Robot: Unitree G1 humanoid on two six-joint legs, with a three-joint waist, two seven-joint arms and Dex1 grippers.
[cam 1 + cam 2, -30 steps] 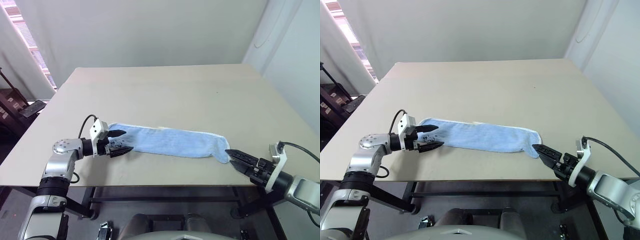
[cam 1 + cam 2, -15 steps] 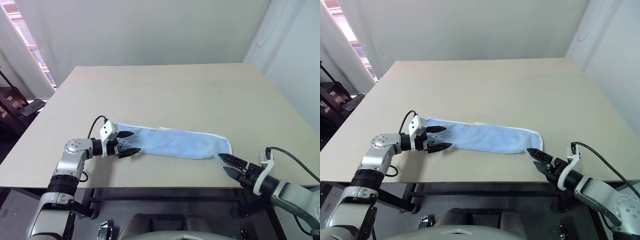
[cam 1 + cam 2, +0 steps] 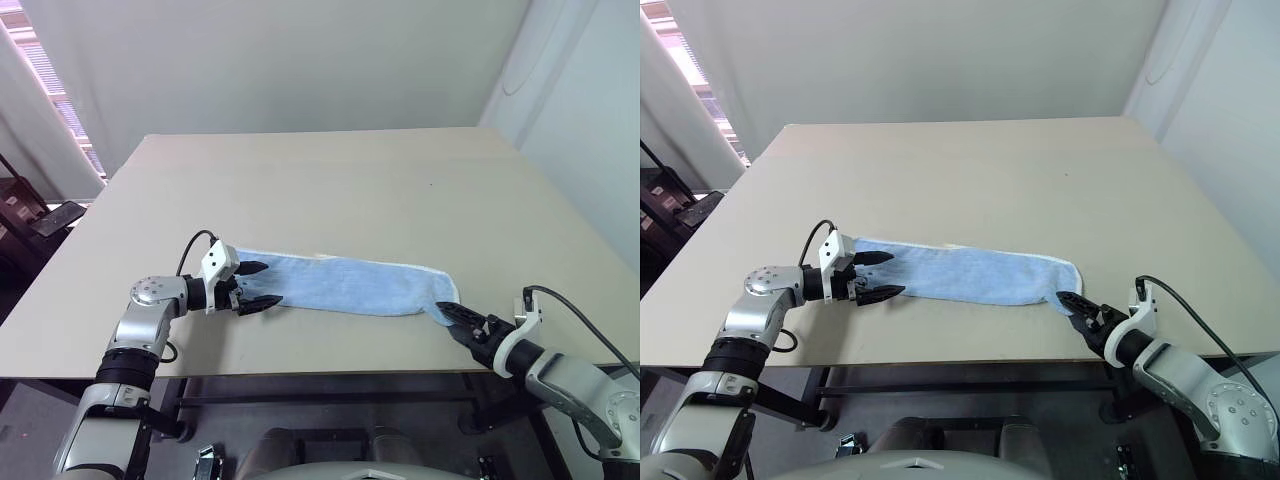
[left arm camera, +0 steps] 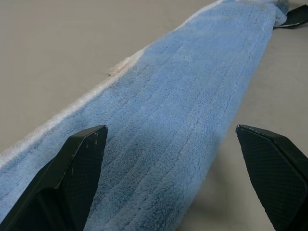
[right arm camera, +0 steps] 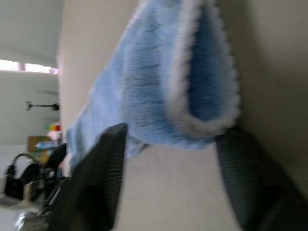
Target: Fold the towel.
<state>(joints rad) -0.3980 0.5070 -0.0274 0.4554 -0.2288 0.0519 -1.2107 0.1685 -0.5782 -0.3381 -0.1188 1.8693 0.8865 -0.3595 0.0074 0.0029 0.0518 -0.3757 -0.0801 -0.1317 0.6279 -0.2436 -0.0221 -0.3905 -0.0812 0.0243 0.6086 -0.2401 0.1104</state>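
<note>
The towel (image 3: 350,285), light blue with white edging, lies as a long narrow strip across the beige table (image 3: 330,180), close to its front edge. My left gripper (image 3: 272,283) is open at the towel's left end, one finger over the cloth (image 4: 183,96), the other just off its front edge. At the towel's right end is my right gripper (image 3: 448,318), low on the table. Its fingers (image 5: 106,163) stand apart around the curled, white-edged end (image 5: 192,82), not pressed on it.
The table's front edge (image 3: 300,375) runs just below the towel and both grippers. Bare tabletop stretches behind the towel to the far wall. A dark shelf with a phone (image 3: 58,216) stands off the table's left side.
My right gripper has dipped and moved in around the towel's right end, and its fingers have narrowed. The left gripper stays open at the left end. The camera view shifted a little.
</note>
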